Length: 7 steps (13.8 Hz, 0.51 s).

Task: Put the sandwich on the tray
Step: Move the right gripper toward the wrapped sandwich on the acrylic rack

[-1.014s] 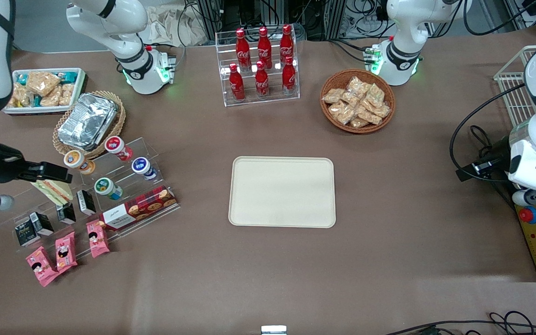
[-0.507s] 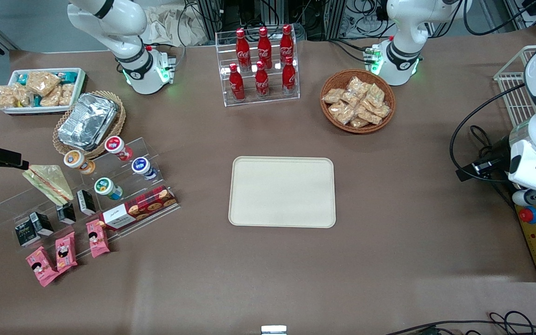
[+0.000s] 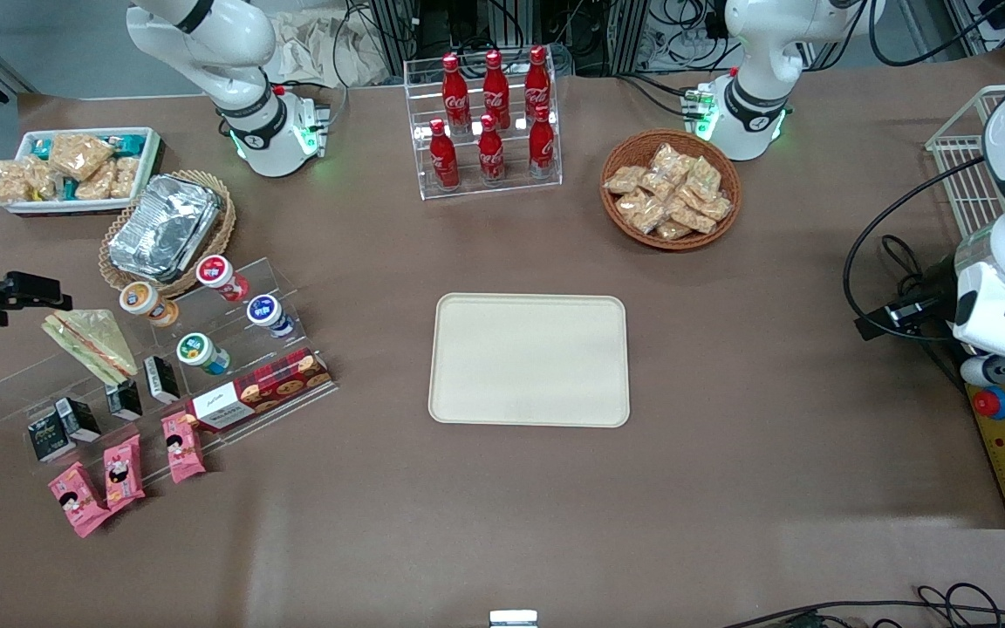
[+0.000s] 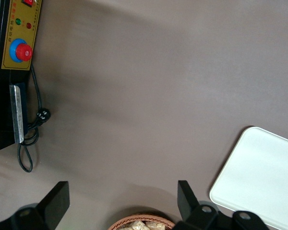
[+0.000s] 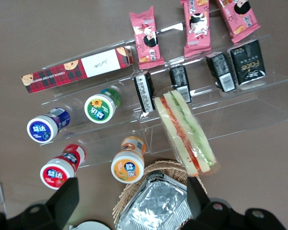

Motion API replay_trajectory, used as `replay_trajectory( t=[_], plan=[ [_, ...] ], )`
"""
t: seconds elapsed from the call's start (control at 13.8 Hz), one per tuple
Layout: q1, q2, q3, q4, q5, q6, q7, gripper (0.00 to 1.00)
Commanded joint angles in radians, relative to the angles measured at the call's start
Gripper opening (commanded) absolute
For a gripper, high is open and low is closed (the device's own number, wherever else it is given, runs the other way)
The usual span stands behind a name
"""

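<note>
well below the open gripper (image 3: 47, 296) lies the sandwich (image 3: 91, 345)

A matte brown tabletop (image 3: 485, 523) fills the frame under even light; tangled black cables and metal racks (image 3: 642, 35) line the upper edge.

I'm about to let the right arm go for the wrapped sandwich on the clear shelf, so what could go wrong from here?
1. The triangular plastic-wrapped sandwich lies tilted on the clear acrylic stepped shelf; the film may slip from the fingers.
2. Small black cartons and an orange-lidded cup sit close beside it and could be knocked.
3. The open black two-finger gripper hovers off-centre, above one corner; it needs re-aiming.
</note>
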Motion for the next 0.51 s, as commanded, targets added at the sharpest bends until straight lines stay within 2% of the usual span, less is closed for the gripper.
replay_trajectory(
  t=[0.0,0.29,0.43],
  plan=[
    [0.007,-0.097,0.008,-0.166,-0.007,0.095,-0.023,1.0],
    [0.005,-0.097,0.007,-0.278,-0.007,0.218,-0.098,1.0],
    [-0.01,-0.081,-0.001,-0.283,-0.007,0.25,-0.213,1.0]
  ],
)
